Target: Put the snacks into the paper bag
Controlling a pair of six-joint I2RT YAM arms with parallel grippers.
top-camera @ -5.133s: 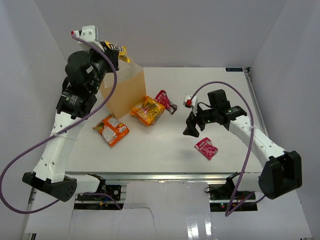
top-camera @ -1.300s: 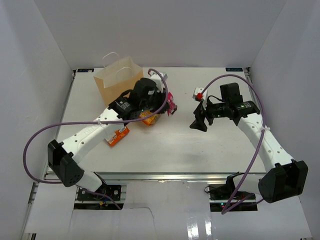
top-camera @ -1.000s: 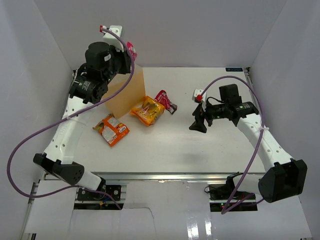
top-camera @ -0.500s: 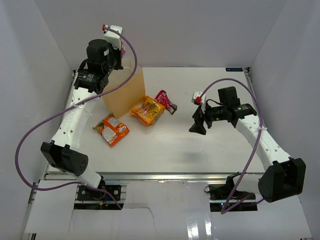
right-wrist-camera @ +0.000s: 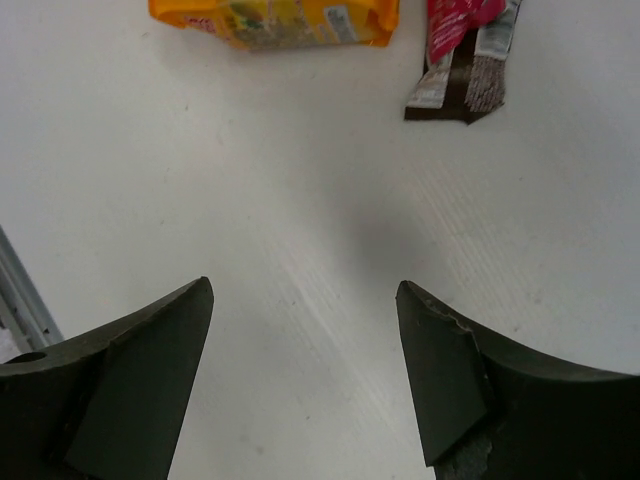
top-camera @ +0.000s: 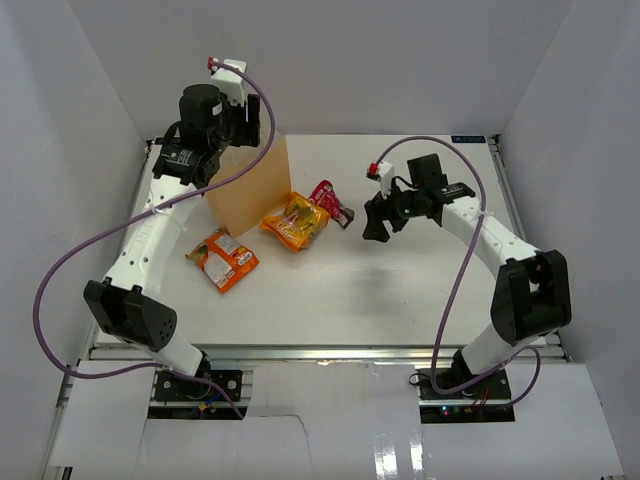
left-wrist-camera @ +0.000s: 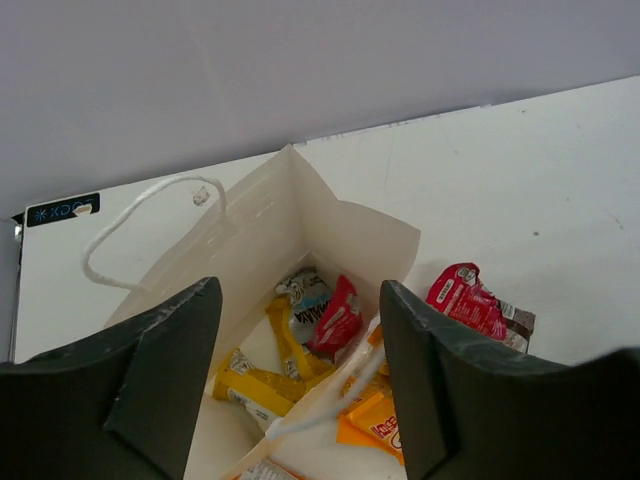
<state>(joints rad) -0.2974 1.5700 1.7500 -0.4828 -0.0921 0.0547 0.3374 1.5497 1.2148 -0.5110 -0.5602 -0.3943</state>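
Far left on the bench (top-camera: 400,300), the paper bag (top-camera: 250,190) contains snacks (left-wrist-camera: 325,315); the left tool (left-wrist-camera: 298,292) hovers over it, jaws apart, empty. The right tool (right-wrist-camera: 305,288), open, hangs near the red-pink packet (top-camera: 328,198); two orange packets (top-camera: 296,221) (top-camera: 222,259) lie beside the bag.

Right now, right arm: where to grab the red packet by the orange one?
Grip the red packet at its silver-brown crimped end, from above with the open right gripper, jaws across its narrow width. It lies flat; that end sticks clear of the orange packet.
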